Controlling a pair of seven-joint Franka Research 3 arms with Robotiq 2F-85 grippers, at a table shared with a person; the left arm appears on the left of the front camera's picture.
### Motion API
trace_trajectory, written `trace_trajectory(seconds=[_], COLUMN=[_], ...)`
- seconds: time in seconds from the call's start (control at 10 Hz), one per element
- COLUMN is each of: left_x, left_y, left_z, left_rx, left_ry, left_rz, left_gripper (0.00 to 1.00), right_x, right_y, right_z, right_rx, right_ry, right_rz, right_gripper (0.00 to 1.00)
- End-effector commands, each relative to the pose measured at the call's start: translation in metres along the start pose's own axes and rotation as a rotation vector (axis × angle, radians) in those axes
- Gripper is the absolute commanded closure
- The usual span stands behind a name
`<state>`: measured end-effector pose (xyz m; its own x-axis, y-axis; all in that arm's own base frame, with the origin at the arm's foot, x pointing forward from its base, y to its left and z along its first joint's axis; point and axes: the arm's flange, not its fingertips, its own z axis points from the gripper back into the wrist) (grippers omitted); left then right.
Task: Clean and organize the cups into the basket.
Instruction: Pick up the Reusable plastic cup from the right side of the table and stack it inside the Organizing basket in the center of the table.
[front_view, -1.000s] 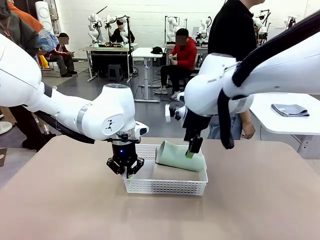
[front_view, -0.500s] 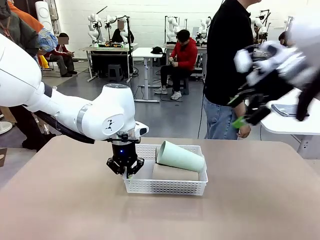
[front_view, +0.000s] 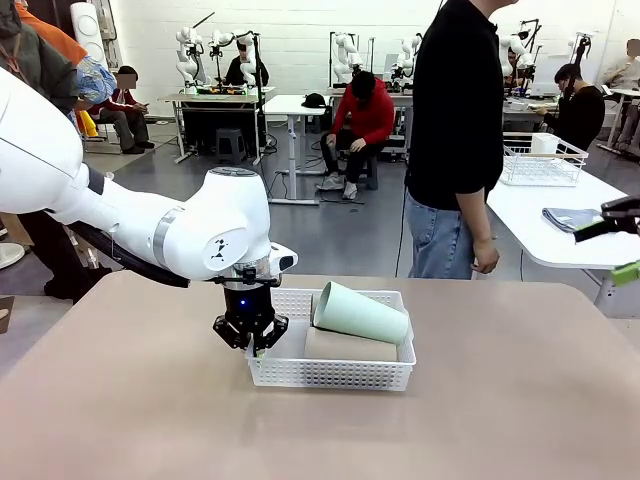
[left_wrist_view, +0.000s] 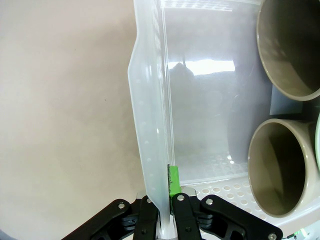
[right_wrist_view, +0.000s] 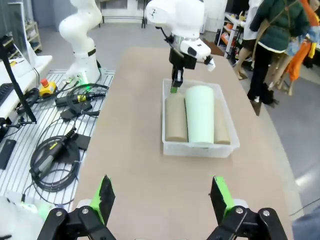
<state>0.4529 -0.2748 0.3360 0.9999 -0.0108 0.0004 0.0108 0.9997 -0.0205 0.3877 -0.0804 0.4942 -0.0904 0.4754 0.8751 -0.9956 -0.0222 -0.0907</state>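
Left hand (front_view: 251, 342) clamped tight on the basket's (front_view: 330, 373) left end wall, fingers either side of the rim; wall seen pinched between the green pads (left_wrist_view: 173, 181) in the left wrist view. Right hand (right_wrist_view: 162, 197) spread wide and holding nothing, up and well back from the basket, with its green-tipped fingers at the far right edge of the front view (front_view: 620, 240).

Basket sitting near the middle of the tan worktop (front_view: 520, 400), long side across. Three cups lying on their sides inside: two tan cups (right_wrist_view: 176, 118) side by side on the floor of the basket, green cup (front_view: 360, 313) resting on top between them, slightly tilted, mouth toward the left hand. Open mouths of two tan cups (left_wrist_view: 276, 167) well clear of the gripped wall in the left wrist view. Second tan cup (right_wrist_view: 220, 127) mostly hidden under the green one, probably touching the far wall.

Person (front_view: 455, 140) standing beyond the worktop, hand (front_view: 487, 257) hanging at the side.
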Motion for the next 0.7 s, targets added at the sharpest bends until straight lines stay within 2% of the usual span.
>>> trace_trajectory(seconds=[0.0,0.2,0.3,0.4,0.6], left_x=[-0.002,-0.002,-0.002,-0.002,-0.002], left_y=[0.002,0.002,0.002,0.002,0.002], left_z=[-0.002,-0.002,-0.002,-0.002,-0.002], left_rx=[-0.006,-0.006,-0.006,-0.006,-0.006], left_ry=[-0.002,-0.002,-0.002,-0.002,-0.002], left_rz=[-0.006,-0.006,-0.006,-0.006,-0.006], left_gripper=[1.00,1.00,1.00,1.00,1.00], right_x=[-0.032,-0.079,-0.086,-0.073,-0.073], right_y=[-0.032,-0.042,-0.045,-0.030,-0.030], right_z=[0.008,0.018,0.017,0.014,0.014], right_rx=[-0.003,-0.041,-0.047,-0.039,-0.039], right_ry=[-0.052,-0.124,-0.124,-0.075,-0.075], right_rz=[0.019,-0.013,-0.020,-0.020,-0.020], right_gripper=[0.00,0.00,0.00,0.00,0.00])
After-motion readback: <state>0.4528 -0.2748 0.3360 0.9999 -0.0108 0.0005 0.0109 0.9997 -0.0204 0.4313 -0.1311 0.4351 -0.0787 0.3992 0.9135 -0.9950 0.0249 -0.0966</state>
